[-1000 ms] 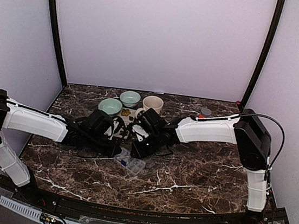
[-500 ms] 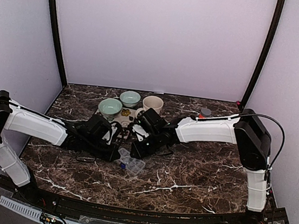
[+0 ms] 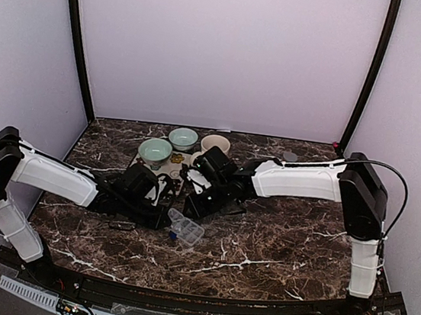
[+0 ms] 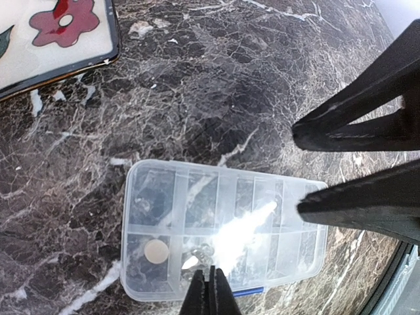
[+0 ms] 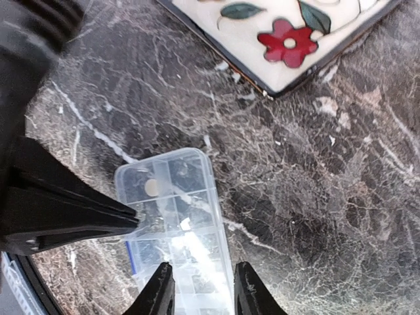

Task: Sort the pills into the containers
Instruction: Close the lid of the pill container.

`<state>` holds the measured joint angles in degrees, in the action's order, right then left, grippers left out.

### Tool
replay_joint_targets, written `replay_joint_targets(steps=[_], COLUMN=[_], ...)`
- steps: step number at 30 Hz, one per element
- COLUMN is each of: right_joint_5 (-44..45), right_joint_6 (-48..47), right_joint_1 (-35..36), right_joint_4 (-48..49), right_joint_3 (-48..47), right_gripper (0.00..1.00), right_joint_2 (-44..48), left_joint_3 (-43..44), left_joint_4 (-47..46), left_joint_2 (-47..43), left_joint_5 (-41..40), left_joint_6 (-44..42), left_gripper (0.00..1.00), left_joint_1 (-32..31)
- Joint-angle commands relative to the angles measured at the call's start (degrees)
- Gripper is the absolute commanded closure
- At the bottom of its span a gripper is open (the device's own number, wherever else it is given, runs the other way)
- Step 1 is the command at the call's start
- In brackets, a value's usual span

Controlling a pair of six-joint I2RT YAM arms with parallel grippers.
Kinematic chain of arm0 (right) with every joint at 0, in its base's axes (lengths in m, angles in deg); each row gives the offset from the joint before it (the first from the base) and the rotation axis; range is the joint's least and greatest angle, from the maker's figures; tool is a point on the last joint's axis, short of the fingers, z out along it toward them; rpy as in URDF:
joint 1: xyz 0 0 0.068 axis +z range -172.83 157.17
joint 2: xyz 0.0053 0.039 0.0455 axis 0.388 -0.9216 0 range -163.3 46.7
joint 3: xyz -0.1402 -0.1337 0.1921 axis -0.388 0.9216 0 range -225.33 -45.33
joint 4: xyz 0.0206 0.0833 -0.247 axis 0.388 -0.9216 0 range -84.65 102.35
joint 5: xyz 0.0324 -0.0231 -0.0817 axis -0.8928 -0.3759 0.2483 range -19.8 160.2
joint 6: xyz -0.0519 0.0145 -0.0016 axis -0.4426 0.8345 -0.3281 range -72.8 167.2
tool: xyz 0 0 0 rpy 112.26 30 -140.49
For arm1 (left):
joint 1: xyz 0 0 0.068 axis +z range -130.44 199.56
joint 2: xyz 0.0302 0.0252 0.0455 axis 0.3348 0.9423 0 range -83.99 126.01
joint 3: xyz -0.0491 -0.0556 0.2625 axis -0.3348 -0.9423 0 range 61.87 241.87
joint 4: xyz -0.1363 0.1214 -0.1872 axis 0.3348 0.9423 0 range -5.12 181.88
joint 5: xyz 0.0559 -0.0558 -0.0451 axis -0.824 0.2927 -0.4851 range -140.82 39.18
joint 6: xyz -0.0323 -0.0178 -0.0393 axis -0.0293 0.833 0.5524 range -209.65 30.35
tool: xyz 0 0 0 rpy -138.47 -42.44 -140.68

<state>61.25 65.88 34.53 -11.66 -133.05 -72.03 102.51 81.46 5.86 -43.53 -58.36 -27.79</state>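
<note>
On dark marble table [image 3: 278,235], between the two arms: clear compartment box [image 3: 185,228]. Over one long edge of the box, left gripper [image 4: 207,292], pinched shut, nothing seen between the tips. At the box's short end, right gripper [image 5: 203,298], parted less wide than the box and straddling its other long edge, gripping nothing that shows. Touching the plastic or just above it: cannot tell. Inside the box, one round pale pill [image 4: 156,251] in a corner cell, just beside the left tips. Small bits in the next cell, too washed out by glare to name. Beyond the box, flowered tray [image 5: 295,39], cut off by the frame edge in both wrist views. From overhead, both sets of tips lost in black near the box.
</note>
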Motion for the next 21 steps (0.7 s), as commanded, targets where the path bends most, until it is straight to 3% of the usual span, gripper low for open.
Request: replay_joint_targets(steps=[1,6,8,21], right_joint_5=[0.3,-1.18,-1.24,3.41], right_joint_6=[-1.76,-3.21,-3.71,-8.54], right_joint_1=[0.85,1.21,1.49,4.67], right_joint_4=[1.48,1.69,2.14,6.69], right_joint_3=[1.38,2.27,2.6,7.79], right_gripper=[0.63,0.4,0.03,0.0], right_joint_2=[4.66,4.87,5.12,6.72], left_joint_3=[-1.52,-1.88,-1.96,-2.83], left_joint_4=[0.43,0.04,-0.08,-0.8], left_joint_2=[0.88,1.61,1.65,1.63], left_joint_5=[0.97,1.43,1.34,1.63], left_joint_6=[0.43,0.38,0.47,1.56], left_gripper=[0.99,0.99,0.99,0.99], left_joint_1=[0.33,0.33,0.33,0.71])
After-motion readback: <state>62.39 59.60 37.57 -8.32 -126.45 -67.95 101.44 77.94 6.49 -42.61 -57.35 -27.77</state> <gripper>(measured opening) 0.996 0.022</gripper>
